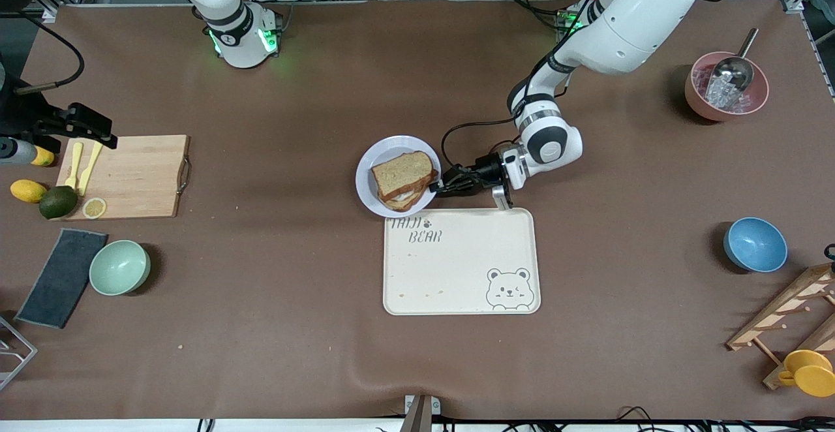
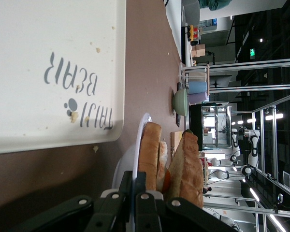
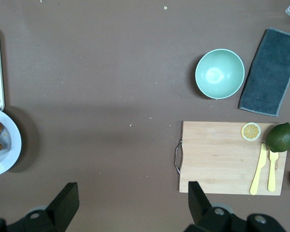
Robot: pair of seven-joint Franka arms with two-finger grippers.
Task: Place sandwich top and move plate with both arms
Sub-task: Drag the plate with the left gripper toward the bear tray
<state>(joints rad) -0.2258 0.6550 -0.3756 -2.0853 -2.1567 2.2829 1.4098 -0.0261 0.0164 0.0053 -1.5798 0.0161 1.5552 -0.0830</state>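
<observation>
Plate point(image 1: 375, 161) sits mid-frame in the front view, touching or just overlapping the top edge of the cream bear tray point(image 1: 461, 262) at its upper-left corner. Sandwich top point(image 1: 403, 173) is on the stack on the plate — plain brown slice uppermost, lower slice peeking out below it toward the tray. Left gripper point(image 1: 436, 187) comes in low from the right of the frame, fingers together and pinched on the plate rim at the side toward the left arm's end (left wrist view confirms: black fingers point(image 2: 141, 193) closed on the pale rim point(image 2: 135, 154), sandwich slices point(image 2: 149, 152) edge-on just past them, tray lettering point(image 2: 79, 99) beside). Right gripper point(image 3: 130, 198) is high up at the far left edge of the front view over the cutting board area — its fingers stand wide apart, nothing between them, arm waiting. Right wrist view looks straight down on the wooden cutting board point(image 3: 222, 159) with a lemon slice point(image 3: 251, 131), a lime point(image 3: 280, 137) and yellow cutlery point(image 3: 264, 169); mint-green bowl point(image 3: 220, 73) and dark cloth point(image 3: 269, 72) lie near it, plate edge point(image 3: 9, 145) at that frame's left. Front view, right side: pink bowl with ice and a scoop point(image 1: 726, 86) upper right, blue bowl point(image 1: 755, 244) lower, wooden rack point(image 1: 789, 314) and yellow cup point(image 1: 809, 372) bottom right corner.
</observation>
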